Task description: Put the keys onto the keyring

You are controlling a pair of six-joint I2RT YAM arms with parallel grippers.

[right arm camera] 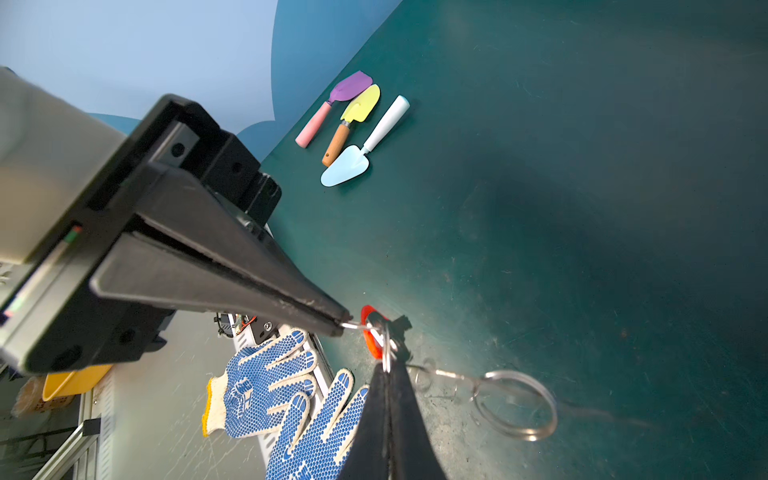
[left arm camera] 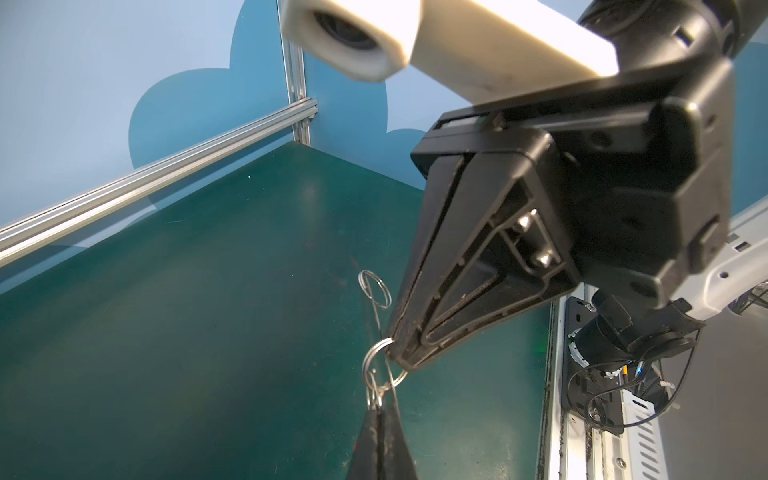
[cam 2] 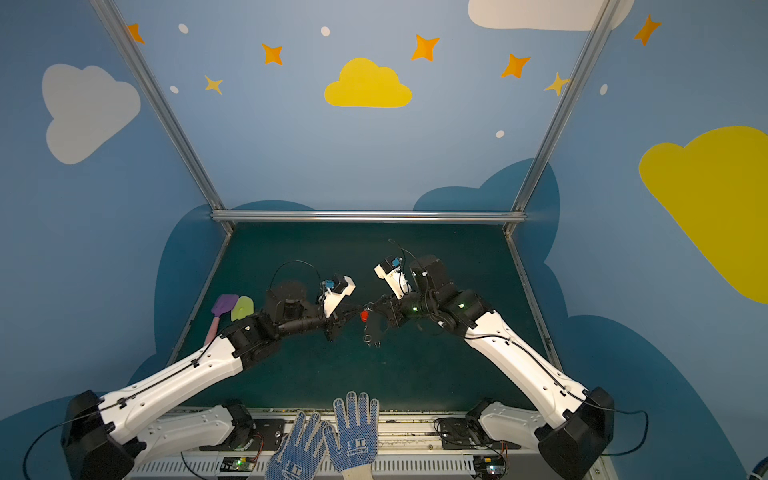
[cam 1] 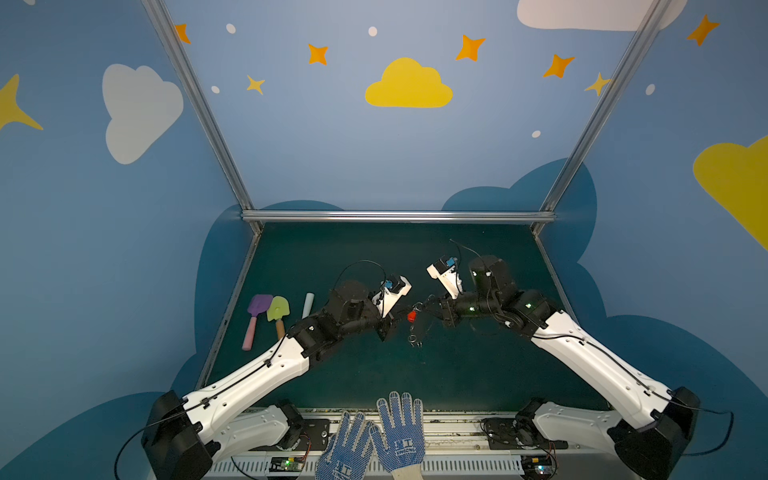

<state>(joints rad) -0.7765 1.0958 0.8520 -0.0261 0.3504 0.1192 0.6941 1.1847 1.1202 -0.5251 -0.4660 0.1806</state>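
Both hands meet mid-air over the middle of the counter (cam 1: 457, 374).

Left hand (right arm camera: 343, 326): clenched on the metal end of the key (right arm camera: 356, 326), with the red tag (right arm camera: 371, 338) just past my fingertips.

Right hand (left arm camera: 399, 353): clenched on a split ring (left arm camera: 365, 361) of the keyring (right arm camera: 519, 376). The rest of the keyring hangs loose below, off the counter.

The key and split ring are touching or very close. I can't tell whether the key's hole has caught the wire end yet; it's too small and edge-on in every view.

Step in hand, as I judge it, is threading the key onto that ring. How I'd do it well:
- Hold the right hand fixed as the anchor and move only the left.
- Feed the key along the curve of the wire with a small wrist roll. A straight pull would likely just drag the ring out of the right hand's pinch.
- Go slow, since the hanging part can swing and twist the ring out of line.
- Both grips are thin, at the fingertips only, so side load could pop either one.
- Don't release the left hand until the key visibly hangs from the ring.
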